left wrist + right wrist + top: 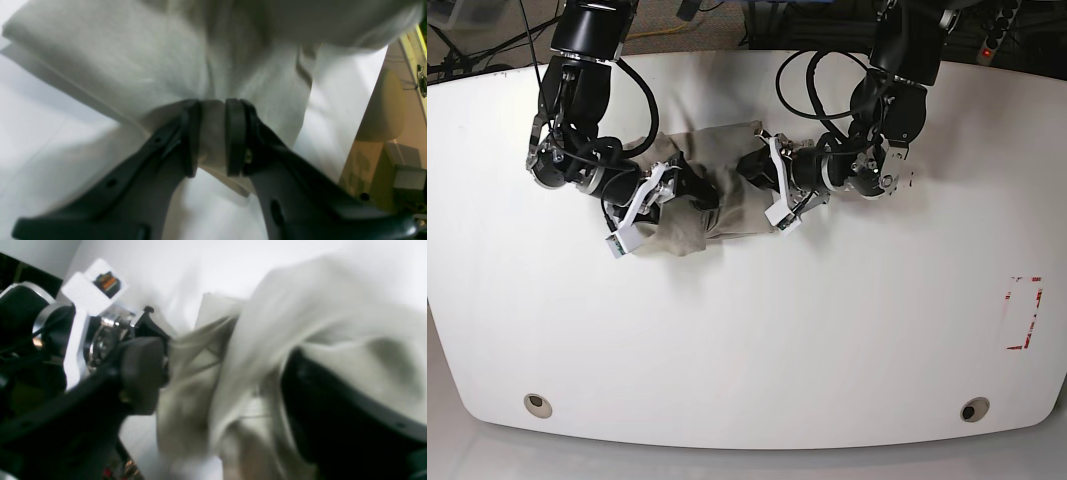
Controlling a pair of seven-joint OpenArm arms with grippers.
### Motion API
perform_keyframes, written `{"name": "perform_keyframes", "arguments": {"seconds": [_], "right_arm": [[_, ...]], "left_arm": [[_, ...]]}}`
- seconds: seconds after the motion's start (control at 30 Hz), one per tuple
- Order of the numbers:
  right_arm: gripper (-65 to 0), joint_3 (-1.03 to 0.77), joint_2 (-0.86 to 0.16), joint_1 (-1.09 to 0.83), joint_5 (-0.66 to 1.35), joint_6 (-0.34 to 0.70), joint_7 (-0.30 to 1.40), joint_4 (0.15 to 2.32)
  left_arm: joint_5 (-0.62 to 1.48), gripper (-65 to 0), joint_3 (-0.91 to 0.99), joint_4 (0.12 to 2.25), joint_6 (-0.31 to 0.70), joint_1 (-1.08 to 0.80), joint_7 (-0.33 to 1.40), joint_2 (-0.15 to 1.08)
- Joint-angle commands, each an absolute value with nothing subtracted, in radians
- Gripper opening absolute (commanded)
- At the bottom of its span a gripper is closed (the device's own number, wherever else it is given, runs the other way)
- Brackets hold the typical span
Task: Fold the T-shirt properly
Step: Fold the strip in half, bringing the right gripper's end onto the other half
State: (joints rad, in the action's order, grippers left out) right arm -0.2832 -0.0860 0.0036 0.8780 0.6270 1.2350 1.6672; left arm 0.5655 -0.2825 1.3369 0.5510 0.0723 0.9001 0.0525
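Note:
The beige T-shirt lies bunched near the back middle of the white table, between my two arms. In the base view my left gripper is at the bundle's right side. The left wrist view shows the left gripper shut on a fold of the T-shirt, which is lifted off the table. My right gripper is at the bundle's left side. In the blurred right wrist view the right gripper has its fingers wide apart, with loose T-shirt cloth between them and draped over one finger.
The white table has a red marked rectangle at its right and two round holes near the front edge. Cables hang behind the back edge. The left wrist view shows the table's edge and a beige object beyond it.

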Motion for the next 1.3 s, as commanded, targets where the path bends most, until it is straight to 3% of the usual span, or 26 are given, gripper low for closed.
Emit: {"name": "perform_keyframes", "arguments": {"seconds": [0.0, 0.2, 0.5, 0.8, 1.13, 1.27], "right_arm": [[-16.5, -0.249, -0.091, 0.022, 0.878, 0.607, 1.214, 1.689], [-18.5, -0.237, -0.102, 0.015, 0.860, 0.604, 1.213, 1.735], [-19.2, -0.239, -0.151, -0.024, 0.860, 0.611, 1.213, 1.807], [-25.2, -0.216, -0.147, -0.041, 0.848, 0.611, 1.213, 1.771], [-26.6, 0.104, -0.147, 0.038, 0.792, 0.602, 1.004, 1.679], [-26.6, 0.174, -0.079, 0.130, 0.788, 0.602, 0.986, 1.596]], "left_arm": [[0.527, -52.9, -0.263, 1.343, 0.539, 0.079, 0.935, 0.051], [0.529, -52.9, -0.140, 1.362, 0.547, 0.079, 0.935, 0.019], [0.529, -52.9, -0.018, 1.563, 0.549, 0.064, 0.941, 0.005], [0.529, -52.9, -0.001, 1.750, 0.549, -0.033, 0.941, 0.110], [0.529, -52.9, 0.002, 1.837, 0.549, -0.110, 0.941, 0.217], [0.529, -52.9, 0.005, 1.859, 0.549, -0.125, 0.941, 0.246]]}}
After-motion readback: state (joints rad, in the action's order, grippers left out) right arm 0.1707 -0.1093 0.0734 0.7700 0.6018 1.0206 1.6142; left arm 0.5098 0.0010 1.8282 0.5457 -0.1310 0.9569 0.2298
